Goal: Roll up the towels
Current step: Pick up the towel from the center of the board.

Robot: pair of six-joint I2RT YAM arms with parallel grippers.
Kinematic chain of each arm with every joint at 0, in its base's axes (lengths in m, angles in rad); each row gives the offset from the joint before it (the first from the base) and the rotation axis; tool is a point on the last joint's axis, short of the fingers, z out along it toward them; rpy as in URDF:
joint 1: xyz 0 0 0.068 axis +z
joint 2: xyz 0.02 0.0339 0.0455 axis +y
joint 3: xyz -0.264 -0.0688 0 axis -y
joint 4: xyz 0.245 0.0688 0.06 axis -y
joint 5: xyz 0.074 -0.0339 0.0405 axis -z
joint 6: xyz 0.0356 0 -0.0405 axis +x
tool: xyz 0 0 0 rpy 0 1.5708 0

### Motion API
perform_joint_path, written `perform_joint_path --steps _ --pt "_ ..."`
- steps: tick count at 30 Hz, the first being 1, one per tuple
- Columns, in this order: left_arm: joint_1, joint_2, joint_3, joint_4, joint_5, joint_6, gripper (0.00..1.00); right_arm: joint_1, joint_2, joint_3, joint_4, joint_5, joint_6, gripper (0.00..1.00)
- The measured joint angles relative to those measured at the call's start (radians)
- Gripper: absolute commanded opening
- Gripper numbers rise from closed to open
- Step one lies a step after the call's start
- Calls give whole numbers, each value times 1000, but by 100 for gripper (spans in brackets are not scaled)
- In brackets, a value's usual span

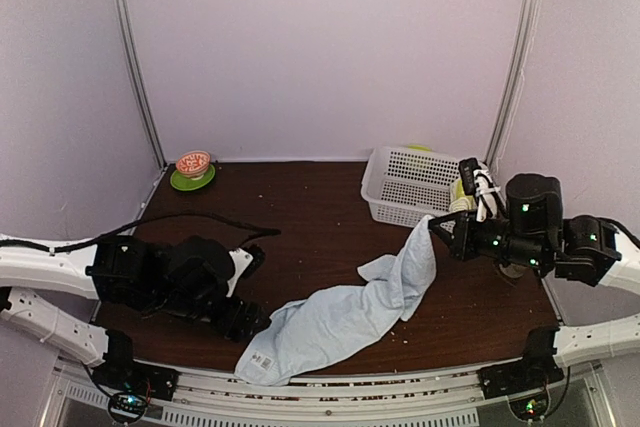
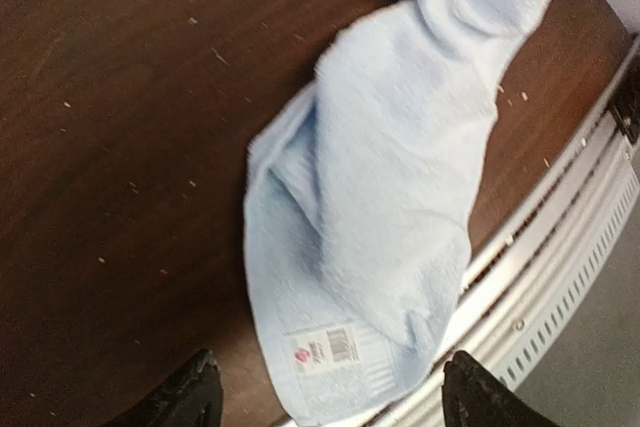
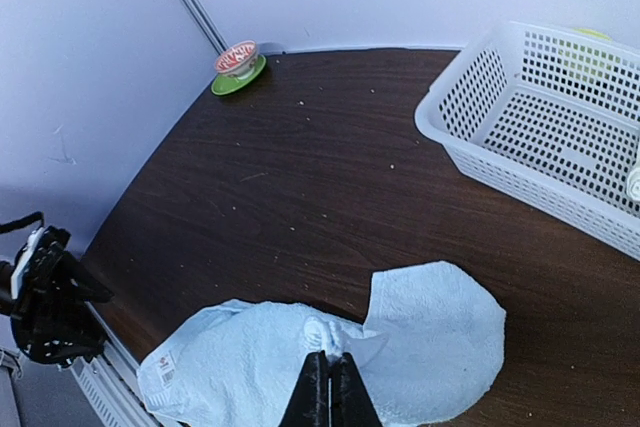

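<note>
Nearest, on the front edge of the table: the tagged corner of one pale-blue towel, soft looped terry, reaching onto the slotted metal rail. One small white tag with a red mark and a barcode, flat near the hem. Stretched as a long crumpled band from that corner up and to the right, far end raised off the wood and pinched in the right claw, fingers tight together on the fabric. Spread wide and gripping nothing, the left claw, one black fingertip either side of the tagged corner in its wrist view. Two arms, two claws. One white plastic basket, rectangular and perforated, at the back right; a scrap of lime-green cloth at its right end, mostly hidden behind the right arm. One red-patterned cup on one green saucer, back left. Dark wood grain, speckled with pale crumbs.
</note>
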Motion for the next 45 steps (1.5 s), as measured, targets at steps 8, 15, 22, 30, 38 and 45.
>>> perform_joint_path --steps 8,15,22,30,38,45 --pt "-245 229 90 -95 -16 -37 57 0 -28 -96 -28 16 24 0" --pt "-287 349 127 -105 21 0 73 0 -65 -121 -23 15 37 0" --pt "-287 446 124 -48 66 68 49 0 -93 -160 -24 14 55 0" --pt "-287 574 120 -37 30 81 0 0 -142 -154 -49 16 71 0" --pt "-73 127 162 -152 -162 68 0 0 -161 18 -142 73 46 0" --pt "235 -195 61 -81 -169 119 0 0 -180 -48 -130 103 66 0"
